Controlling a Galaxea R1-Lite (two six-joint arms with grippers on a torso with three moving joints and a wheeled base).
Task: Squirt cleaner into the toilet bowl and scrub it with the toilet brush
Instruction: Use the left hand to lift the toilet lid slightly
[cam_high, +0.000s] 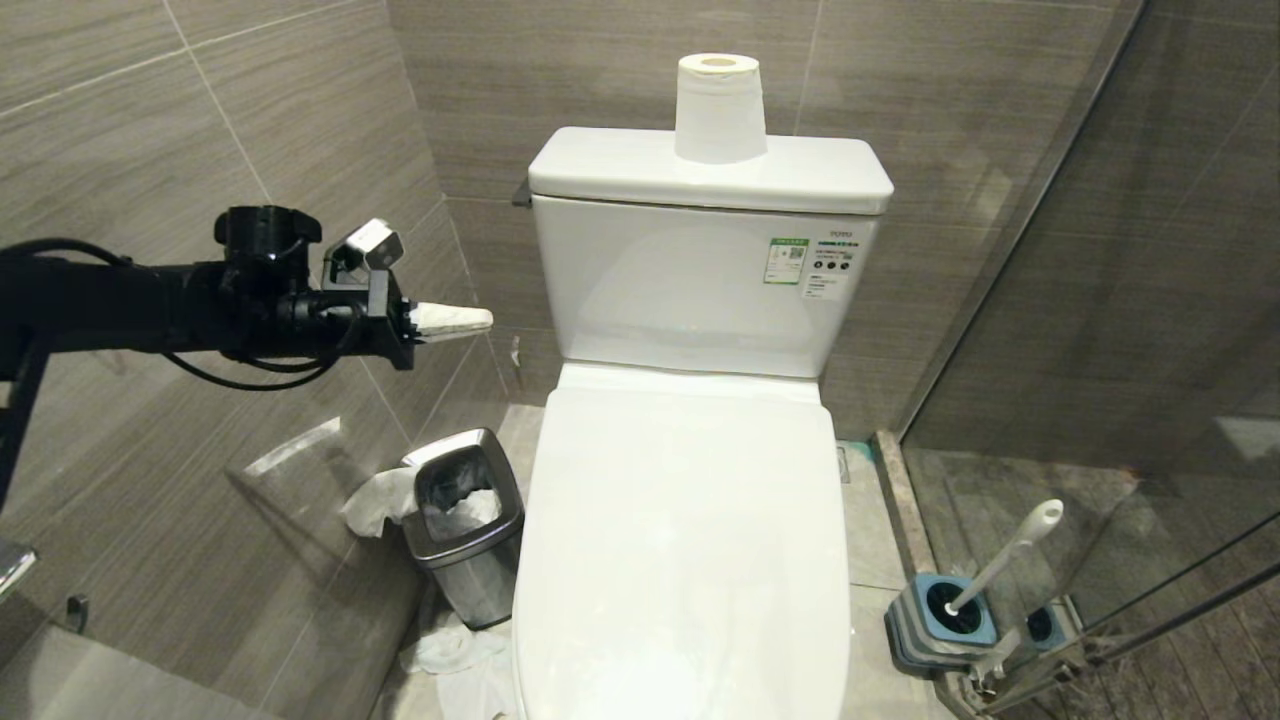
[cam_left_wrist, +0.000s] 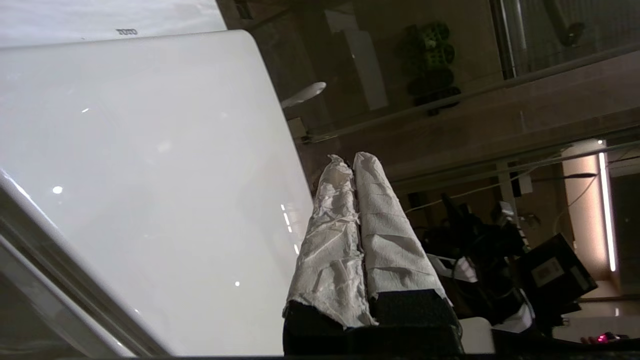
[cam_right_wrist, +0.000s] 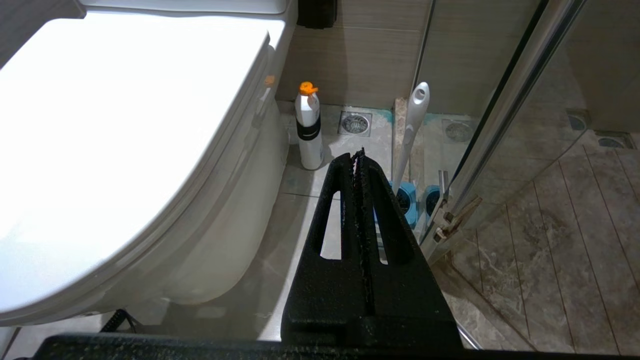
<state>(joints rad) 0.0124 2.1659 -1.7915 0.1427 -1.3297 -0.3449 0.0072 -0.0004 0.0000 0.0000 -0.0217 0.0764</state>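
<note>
Grey-brown tiled bathroom w/ a glass shower partition (cam_high: 1100, 330) on the right side. Toilet bowl (cam_high: 680, 540) stands in the middle, its lid is down and covers the bowl fully; the tank (cam_high: 700, 290) behind has a green-white sticker, and a paper roll (cam_high: 718, 108) stands upright on top of the tank.

Left gripper (cam_high: 478, 320) is held up in the air at the left of the tank, pointing level toward it, not touching. Its fingers (cam_left_wrist: 360, 235) are wrapped in white paper and pressed together, nothing between them.

Right gripper (cam_right_wrist: 359, 156) is held up in the air beside the toilet, fingers closed together and empty, well above the floor.

Toilet brush (cam_high: 1005, 553) sits in its blue-grey holder (cam_high: 940, 620) on the floor at the right of the bowl, handle leaning toward the glass. A white bottle w/ orange cap (cam_right_wrist: 308, 127) stands on the floor just beside the toilet base.

Steel bin (cam_high: 465, 525) w/ crumpled paper inside stands at the left of the bowl; more paper lies on the floor near it.
</note>
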